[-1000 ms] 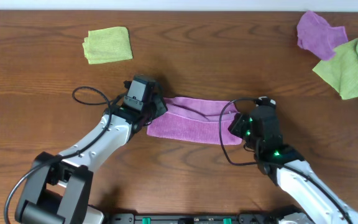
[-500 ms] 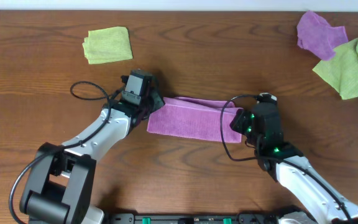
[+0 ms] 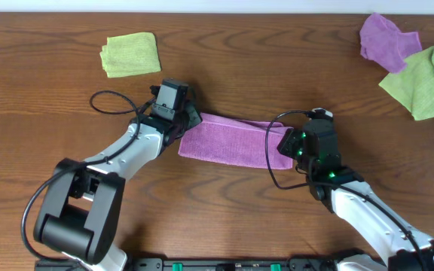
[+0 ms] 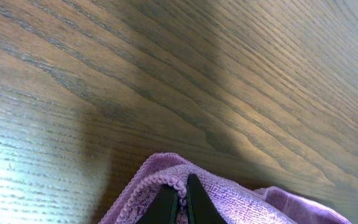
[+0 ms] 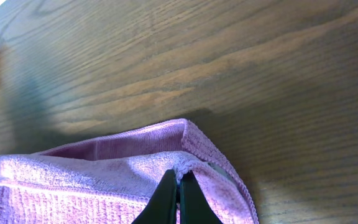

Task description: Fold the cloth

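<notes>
Presently, the cloth (image 3: 232, 143) is pinched at opposite ends by the left end effector (image 4: 183, 198) and the right end effector (image 5: 178, 183).

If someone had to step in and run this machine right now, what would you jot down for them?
Left gripper: shut on the left end of the cloth.
Right gripper: shut on its right end.
The cloth lies as a long strip on the table between the arms, seemingly doubled over once.
Left to do: lay the held edge down and let go, then probably fold it end to end.
</notes>
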You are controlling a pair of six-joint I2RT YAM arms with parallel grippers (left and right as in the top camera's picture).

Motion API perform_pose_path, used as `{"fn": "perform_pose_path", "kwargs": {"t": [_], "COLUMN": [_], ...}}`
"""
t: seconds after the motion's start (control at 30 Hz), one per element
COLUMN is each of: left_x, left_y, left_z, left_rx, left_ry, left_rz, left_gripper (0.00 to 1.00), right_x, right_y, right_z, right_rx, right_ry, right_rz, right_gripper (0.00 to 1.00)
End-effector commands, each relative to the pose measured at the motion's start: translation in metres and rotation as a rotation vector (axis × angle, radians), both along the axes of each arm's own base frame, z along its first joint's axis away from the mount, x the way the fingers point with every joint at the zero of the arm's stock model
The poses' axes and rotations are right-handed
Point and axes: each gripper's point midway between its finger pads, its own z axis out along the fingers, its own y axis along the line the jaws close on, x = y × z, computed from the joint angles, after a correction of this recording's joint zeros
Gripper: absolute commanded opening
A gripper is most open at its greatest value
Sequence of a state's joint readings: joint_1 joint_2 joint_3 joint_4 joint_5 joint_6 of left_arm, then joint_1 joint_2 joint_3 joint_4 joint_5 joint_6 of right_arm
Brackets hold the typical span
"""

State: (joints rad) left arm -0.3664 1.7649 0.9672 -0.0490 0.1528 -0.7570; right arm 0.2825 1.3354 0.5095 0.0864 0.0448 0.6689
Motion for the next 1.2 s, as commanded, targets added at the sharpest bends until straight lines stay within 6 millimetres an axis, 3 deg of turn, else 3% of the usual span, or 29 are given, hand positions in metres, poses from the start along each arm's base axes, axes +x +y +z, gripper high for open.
{"fn": "perform_pose_path", "kwargs": {"t": [0.0,0.33,1.17], "left_x": [0.012,0.014,0.027], "left_y": [-0.003,-0.01,-0.003], "left_z": [-0.001,-0.005,0.001], "left_rx": [0.003,-0.025,0.06], "left_ry": [-0.023,-0.023,-0.105], "left_rz": [-0.026,-0.048,-0.074], "left_gripper": [0.06,0.06,0.06], "right_x": [0.008,0.006,0.022], "right_y": [-0.008,-0.008,-0.017], "right_z": [0.005,-0.007,-0.002], "right_rx": [-0.045,-0.073,-0.175], "right_ry": [-0.022,0.008,-0.068], "right_rz": [-0.011,0.006,0.009], "right_gripper": [0.02,0.02,0.02]}}
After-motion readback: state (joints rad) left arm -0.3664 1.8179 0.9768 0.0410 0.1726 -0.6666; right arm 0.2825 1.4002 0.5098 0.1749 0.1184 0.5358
